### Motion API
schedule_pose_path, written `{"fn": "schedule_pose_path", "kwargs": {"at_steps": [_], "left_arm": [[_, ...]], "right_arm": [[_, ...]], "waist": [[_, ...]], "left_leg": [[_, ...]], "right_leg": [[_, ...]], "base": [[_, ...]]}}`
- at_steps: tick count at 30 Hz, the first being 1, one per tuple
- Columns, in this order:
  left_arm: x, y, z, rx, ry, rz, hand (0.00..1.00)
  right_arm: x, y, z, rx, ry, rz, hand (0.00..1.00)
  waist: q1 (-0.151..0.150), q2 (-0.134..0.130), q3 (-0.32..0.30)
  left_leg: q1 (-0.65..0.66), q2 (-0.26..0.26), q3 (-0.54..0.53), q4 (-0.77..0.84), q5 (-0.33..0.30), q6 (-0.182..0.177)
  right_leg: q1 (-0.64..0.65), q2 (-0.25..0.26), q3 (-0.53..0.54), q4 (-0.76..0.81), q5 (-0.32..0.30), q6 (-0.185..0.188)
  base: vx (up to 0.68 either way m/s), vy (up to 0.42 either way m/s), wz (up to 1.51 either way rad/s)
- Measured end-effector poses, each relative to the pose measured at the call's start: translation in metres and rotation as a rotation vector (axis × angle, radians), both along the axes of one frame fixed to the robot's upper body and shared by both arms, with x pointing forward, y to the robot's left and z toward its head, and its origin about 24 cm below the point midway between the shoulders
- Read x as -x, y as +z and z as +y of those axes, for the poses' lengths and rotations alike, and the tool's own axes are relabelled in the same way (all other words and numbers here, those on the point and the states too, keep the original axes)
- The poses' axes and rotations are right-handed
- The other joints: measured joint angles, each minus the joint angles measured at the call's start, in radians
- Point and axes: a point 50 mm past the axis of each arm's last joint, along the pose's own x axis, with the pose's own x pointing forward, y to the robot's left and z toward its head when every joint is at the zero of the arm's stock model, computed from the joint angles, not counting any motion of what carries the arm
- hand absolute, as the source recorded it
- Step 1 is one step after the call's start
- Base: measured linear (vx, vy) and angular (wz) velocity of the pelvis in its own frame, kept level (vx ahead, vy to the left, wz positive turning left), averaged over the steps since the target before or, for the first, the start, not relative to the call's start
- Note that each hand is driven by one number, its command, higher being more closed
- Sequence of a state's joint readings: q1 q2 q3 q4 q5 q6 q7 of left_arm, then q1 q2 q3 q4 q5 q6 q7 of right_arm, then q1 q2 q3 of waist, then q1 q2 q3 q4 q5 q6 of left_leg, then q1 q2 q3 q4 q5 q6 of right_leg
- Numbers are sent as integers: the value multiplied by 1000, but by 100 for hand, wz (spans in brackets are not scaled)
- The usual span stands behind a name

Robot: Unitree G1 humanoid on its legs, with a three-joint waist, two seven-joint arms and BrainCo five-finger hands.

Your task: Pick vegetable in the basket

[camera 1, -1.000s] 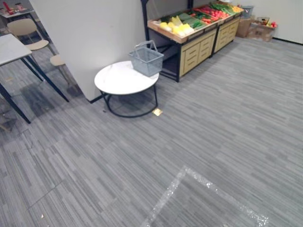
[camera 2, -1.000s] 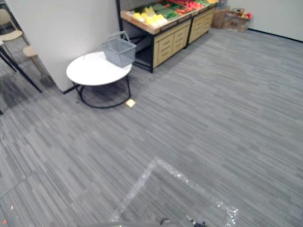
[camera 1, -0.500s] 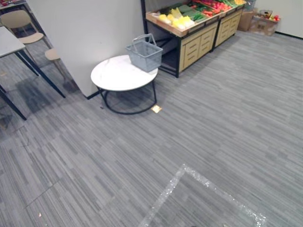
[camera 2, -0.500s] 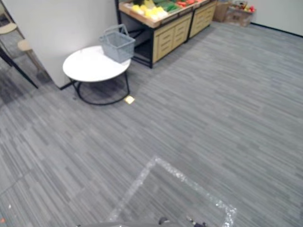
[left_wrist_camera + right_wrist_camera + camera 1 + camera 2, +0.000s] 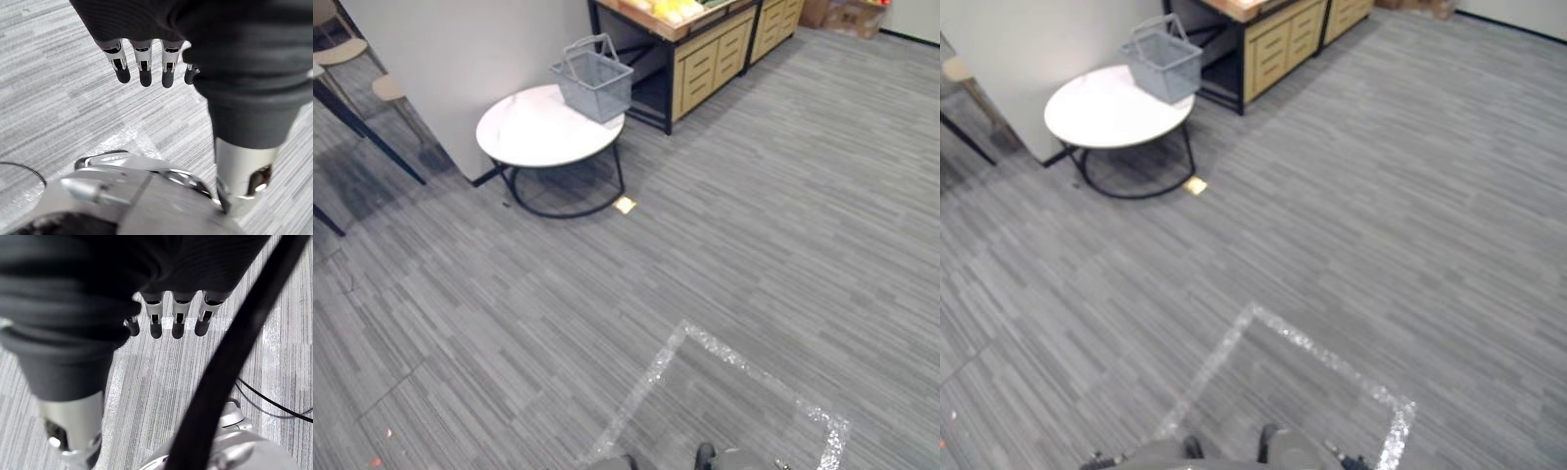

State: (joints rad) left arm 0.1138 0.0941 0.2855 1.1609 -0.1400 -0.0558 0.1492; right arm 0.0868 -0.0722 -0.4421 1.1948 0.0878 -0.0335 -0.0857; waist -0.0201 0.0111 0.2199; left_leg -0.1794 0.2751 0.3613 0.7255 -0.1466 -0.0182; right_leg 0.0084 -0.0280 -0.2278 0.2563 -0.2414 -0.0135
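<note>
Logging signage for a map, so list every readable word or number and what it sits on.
No text can be read. The yellow square on the floor by the round table is too small to show print; the basket and wooden drawers show no legible label.

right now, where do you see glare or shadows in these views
Left eye view: the white round table is the brightest patch, a dark shadow lies on the carpet beneath it, and the floor tape glitters. Left wrist view: the silver of the left hand catches light; right wrist view: the right hand likewise.
</note>
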Motion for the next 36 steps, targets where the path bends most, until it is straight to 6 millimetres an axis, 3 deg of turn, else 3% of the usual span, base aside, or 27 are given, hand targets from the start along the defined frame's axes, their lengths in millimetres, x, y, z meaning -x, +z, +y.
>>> {"fn": "schedule_pose_path", "kwargs": {"at_steps": [2, 4, 5, 8, 9, 11, 13, 14, 15, 16, 17, 18, 19, 20, 21, 22, 23, 24, 26, 27, 28, 29, 30, 32, 33, 35, 36], "left_arm": [[11, -2, -4, 20, 63, 11, 0], [15, -3, -9, 39, 97, 12, 0], [18, -4, -12, 48, 96, 17, 0], [27, -5, -18, 61, 94, 42, 0], [28, -6, -19, 62, 84, 46, 0], [27, -6, -22, 69, 61, 47, 0], [29, -7, -28, 82, 62, 55, 0], [33, -7, -27, 80, 65, 62, 0], [31, -6, -23, 69, 52, 59, 0], [30, -6, -19, 57, 39, 54, 0], [28, -4, -12, 34, 24, 51, 0], [26, -4, -9, 27, 15, 50, 0], [23, -3, -7, 20, 5, 46, 0], [23, -3, -6, 21, 5, 50, 0], [24, -3, -6, 19, -1, 52, 0], [24, -3, -6, 16, -11, 52, 0], [22, -2, -2, 3, -37, 52, 0], [15, -1, -1, -4, -60, 40, 0], [0, 1, -2, -5, -90, 6, 0], [-19, 4, -2, -14, -119, -38, 0], [-27, 6, -2, -21, -129, -63, 0], [-33, 7, -3, -24, -134, -82, 0], [-48, 11, -4, -28, -138, -127, 0], [-71, 18, -11, -26, -139, -210, 0], [-80, 20, -14, -22, -120, -244, 0], [-84, 21, -18, -12, -93, -262, 0], [-84, 21, -19, -10, -90, -263, 0]], "right_arm": [[-3, 1, -3, 10, 23, -3, 0], [-16, 3, -4, 20, 50, -31, 0], [-25, 5, -8, 31, 65, -45, 0], [-44, 9, -7, 36, 96, -89, 0], [-45, 10, -7, 39, 101, -94, 0], [-47, 11, -10, 52, 123, -95, 0], [-50, 13, -13, 71, 140, -115, 0], [-47, 12, -13, 71, 138, -111, 0], [-49, 12, -11, 65, 142, -121, 0], [-51, 12, -6, 54, 148, -128, 0], [-52, 10, 2, 35, 156, -134, 0], [-50, 9, 4, 30, 159, -129, 0], [-45, 8, 3, 27, 153, -114, 0], [-41, 7, 2, 26, 141, -106, 0], [-37, 7, 2, 28, 138, -99, 0], [-37, 7, 2, 26, 140, -100, 0], [-36, 6, 4, 17, 143, -106, 0], [-36, 7, 3, 19, 144, -116, 0], [-32, 7, 1, 21, 133, -109, 0], [-29, 6, 2, 20, 126, -106, 0], [-27, 6, 0, 23, 116, -103, 0], [-26, 6, 0, 23, 111, -101, 0], [-22, 5, 0, 20, 103, -87, 0], [-15, 4, 3, 12, 73, -74, 0], [-11, 2, 6, 2, 51, -60, 0], [-6, 1, 7, 2, 25, -47, 0], [-5, 1, 7, 0, 21, -44, 0]], "waist": [[6, -2, 13], [25, -4, 19], [37, 2, 22], [51, 7, 25], [51, 11, 26], [52, 27, 26], [59, 44, 33], [61, 40, 32], [69, 19, 14], [75, 6, 5], [76, -22, -11], [76, -31, -16], [74, -42, -16], [74, -47, -15], [72, -46, -15], [68, -46, -15], [52, -52, -14], [42, -52, -12], [29, -42, -5], [15, -35, 10], [-1, -28, 15], [-7, -29, 16], [-12, -24, 18], [-11, -17, 18], [-10, -18, 18], [-15, -26, 18], [-16, -28, 19]], "left_leg": [[-73, 2, -116, 171, 130, -8], [-149, -49, -190, 227, 67, -37], [-178, -75, -205, 160, 29, -48], [-192, -94, -174, -155, 39, -55], [-185, -106, -189, -389, 92, -70], [-182, -109, -215, -599, 148, -96], [-202, -100, -204, -644, 151, -97], [-200, -110, -199, -615, 207, -82], [-206, -145, -172, -573, 282, -43], [-207, -166, -166, -572, 285, -39], [-206, -205, -142, -572, 268, -13], [-199, -224, -134, -566, 254, 10], [-165, -260, -124, -556, 222, 44], [-121, -284, -121, -553, 188, 60], [-56, -301, -117, -550, 141, 74], [-25, -305, -117, -550, 120, 82], [36, -317, -124, -550, 82, 90], [105, -328, -134, -567, 55, 95], [195, -332, -153, -606, 34, 98], [286, -333, -174, -639, 15, 100], [327, -331, -183, -656, 6, 100], [350, -327, -188, -661, -5, 100], [383, -314, -202, -663, -33, 89], [418, -283, -214, -678, -70, 57], [435, -263, -230, -685, -92, 32], [464, -243, -250, -688, -137, 2], [466, -242, -258, -689, -145, 1]], "right_leg": [[38, 9, 20, 11, -23, -16], [54, 7, 68, 4, -31, -26], [56, 4, 103, -10, -30, -26], [91, -4, 147, -59, -31, -16], [131, -7, 151, -98, -35, 12], [171, -7, 157, -131, -45, 39], [248, -27, 176, -172, -84, 102], [269, -46, 183, -180, -92, 115], [268, -95, 205, -144, -87, 128], [245, -119, 216, -109, -79, 140], [185, -162, 244, -18, -55, 153], [162, -177, 259, 35, -37, 153], [123, -206, 280, 167, 25, 157], [90, -222, 287, 285, 109, 158], [31, -237, 287, 446, 298, 165], [1, -241, 286, 537, 351, 173], [-72, -250, 275, 725, 360, 182], [-143, -257, 241, 860, 321, 166], [-223, -258, 174, 943, 235, 132], [-279, -259, 105, 930, 142, 105], [-306, -258, 67, 875, 102, 98], [-319, -257, 43, 821, 86, 93], [-343, -250, -11, 663, 80, 83], [-362, -225, -62, 295, 108, 101], [-368, -199, -49, 78, 174, 107], [-362, -183, 3, -161, 259, 136], [-360, -183, 12, -175, 261, 140]], "base": [[145, -76, -25], [201, -24, -55], [277, 29, -88], [265, 54, -57], [455, 100, -15], [457, 174, -13], [639, 390, -34], [566, 382, -45], [461, 277, -31], [695, 386, -22], [601, 313, -1], [738, 378, 9], [519, 248, 14], [737, 349, 14], [480, 226, 8], [660, 284, 8], [425, 146, 11], [538, 172, 11], [518, 95, 17], [596, 66, 33], [489, 15, 37], [341, -55, 35], [407, -100, 37], [511, -196, 29], [484, -245, 16], [502, -273, 21], [710, -372, 41]]}}
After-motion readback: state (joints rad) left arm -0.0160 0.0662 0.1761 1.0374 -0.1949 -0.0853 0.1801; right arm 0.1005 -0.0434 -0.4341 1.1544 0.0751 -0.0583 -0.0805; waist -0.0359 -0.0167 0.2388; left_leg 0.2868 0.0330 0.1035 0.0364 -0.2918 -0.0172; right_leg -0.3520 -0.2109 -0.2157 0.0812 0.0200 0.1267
